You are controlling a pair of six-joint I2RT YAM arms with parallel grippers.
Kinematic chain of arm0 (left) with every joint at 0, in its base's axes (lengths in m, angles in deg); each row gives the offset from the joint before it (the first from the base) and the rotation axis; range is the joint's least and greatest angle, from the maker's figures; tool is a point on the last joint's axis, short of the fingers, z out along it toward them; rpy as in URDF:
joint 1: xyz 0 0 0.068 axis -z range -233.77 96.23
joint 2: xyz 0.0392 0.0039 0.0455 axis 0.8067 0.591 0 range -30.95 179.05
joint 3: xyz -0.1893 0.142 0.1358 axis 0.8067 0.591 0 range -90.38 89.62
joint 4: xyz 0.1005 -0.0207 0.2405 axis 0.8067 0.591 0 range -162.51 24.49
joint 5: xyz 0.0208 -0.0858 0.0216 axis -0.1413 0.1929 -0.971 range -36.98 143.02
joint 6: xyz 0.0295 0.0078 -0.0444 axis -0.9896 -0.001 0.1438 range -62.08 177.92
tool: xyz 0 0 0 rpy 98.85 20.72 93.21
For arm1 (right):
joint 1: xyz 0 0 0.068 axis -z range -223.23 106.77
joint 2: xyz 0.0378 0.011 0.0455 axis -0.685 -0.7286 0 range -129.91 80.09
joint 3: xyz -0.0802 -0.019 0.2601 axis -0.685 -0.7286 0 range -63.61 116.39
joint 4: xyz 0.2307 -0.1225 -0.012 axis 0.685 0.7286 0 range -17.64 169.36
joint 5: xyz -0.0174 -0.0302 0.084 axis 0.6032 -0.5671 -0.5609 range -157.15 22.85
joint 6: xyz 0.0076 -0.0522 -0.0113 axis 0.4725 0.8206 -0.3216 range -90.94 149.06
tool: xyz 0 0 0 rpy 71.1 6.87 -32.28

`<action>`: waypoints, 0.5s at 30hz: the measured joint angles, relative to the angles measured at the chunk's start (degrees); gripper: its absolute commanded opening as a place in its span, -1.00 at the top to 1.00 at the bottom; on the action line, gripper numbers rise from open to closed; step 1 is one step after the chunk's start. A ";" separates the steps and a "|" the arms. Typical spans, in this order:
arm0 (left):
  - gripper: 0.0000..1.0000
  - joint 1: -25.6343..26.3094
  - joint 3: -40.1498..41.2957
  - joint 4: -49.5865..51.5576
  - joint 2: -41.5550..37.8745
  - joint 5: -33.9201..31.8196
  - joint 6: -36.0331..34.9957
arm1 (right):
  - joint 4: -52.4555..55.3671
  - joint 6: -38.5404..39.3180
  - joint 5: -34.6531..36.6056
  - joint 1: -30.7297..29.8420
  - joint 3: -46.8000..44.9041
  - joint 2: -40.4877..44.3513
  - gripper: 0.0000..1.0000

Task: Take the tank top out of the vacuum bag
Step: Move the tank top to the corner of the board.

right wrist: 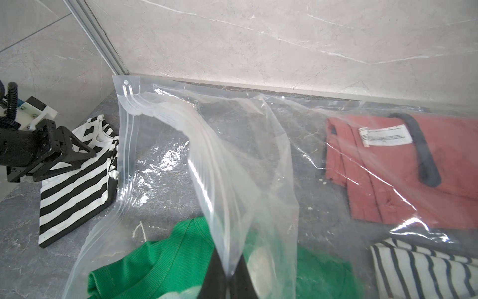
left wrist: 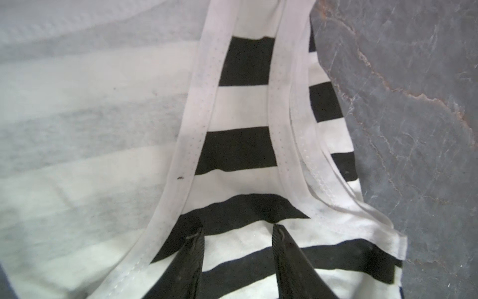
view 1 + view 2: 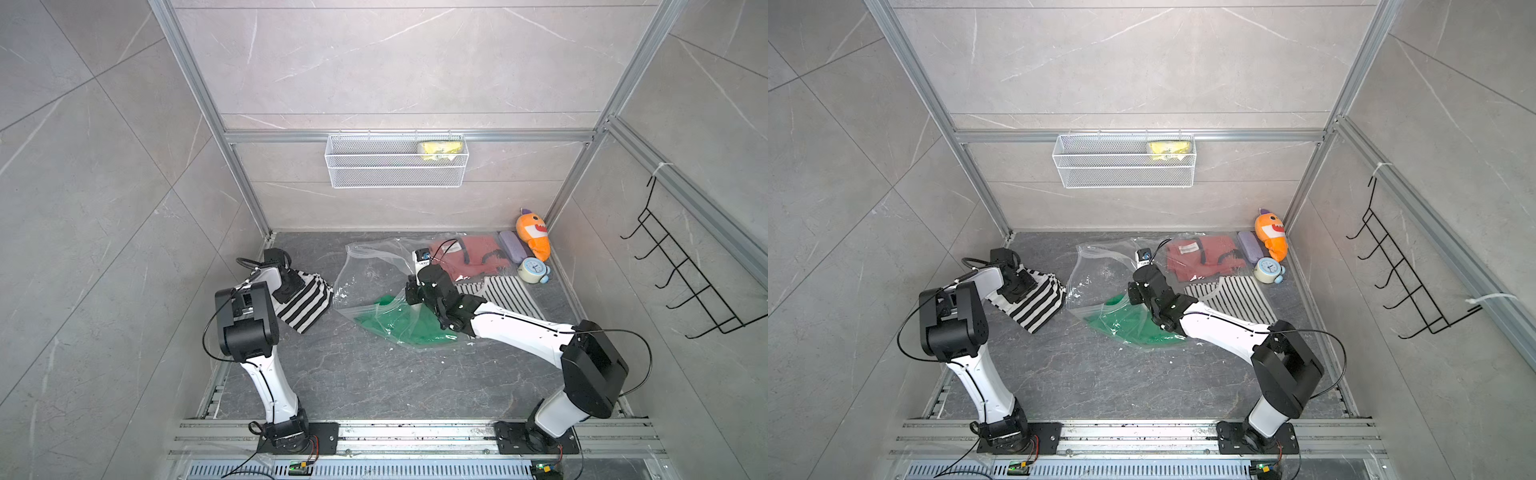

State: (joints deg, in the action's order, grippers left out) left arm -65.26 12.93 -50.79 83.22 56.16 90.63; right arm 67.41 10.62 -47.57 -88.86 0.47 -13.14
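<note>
Right wrist view: right gripper clenched on a fold of the vacuum bag, lifting the film, probably to keep the mouth slack; green garment and red garment lie inside; striped tank top lies outside on the table, just beside the bag's edge; left gripper over it, fingers apart, nothing pinched; extraction looks complete.

an orange plush toy, a purple case and a blue clock are grouped in one corner; a yellow packet is held in a mesh basket.
</note>
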 measured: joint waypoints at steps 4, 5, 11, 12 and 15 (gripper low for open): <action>0.07 0.00 -0.72 -0.07 0.52 -0.22 0.44 | -0.42 0.00 1.33 0.07 -0.81 0.87 1.00; 0.07 0.00 -0.68 -0.15 0.52 -0.24 0.48 | -0.44 0.00 1.49 0.07 -0.92 1.01 1.00; 0.02 2.27 0.50 1.33 -2.05 -2.78 -0.61 | -1.33 -0.02 1.66 0.24 -0.98 1.11 1.00; 0.02 3.32 0.57 2.27 -3.23 -3.10 -1.05 | -1.33 -0.02 1.68 0.24 -0.98 1.11 1.00; 0.03 6.27 0.74 4.20 -7.13 -2.84 -1.97 | -2.23 -0.17 1.70 0.24 -1.57 1.11 1.00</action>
State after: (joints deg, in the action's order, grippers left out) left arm -58.98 13.68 -46.60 76.10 53.32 88.66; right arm 65.18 10.45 -45.87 -88.62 -1.11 -12.03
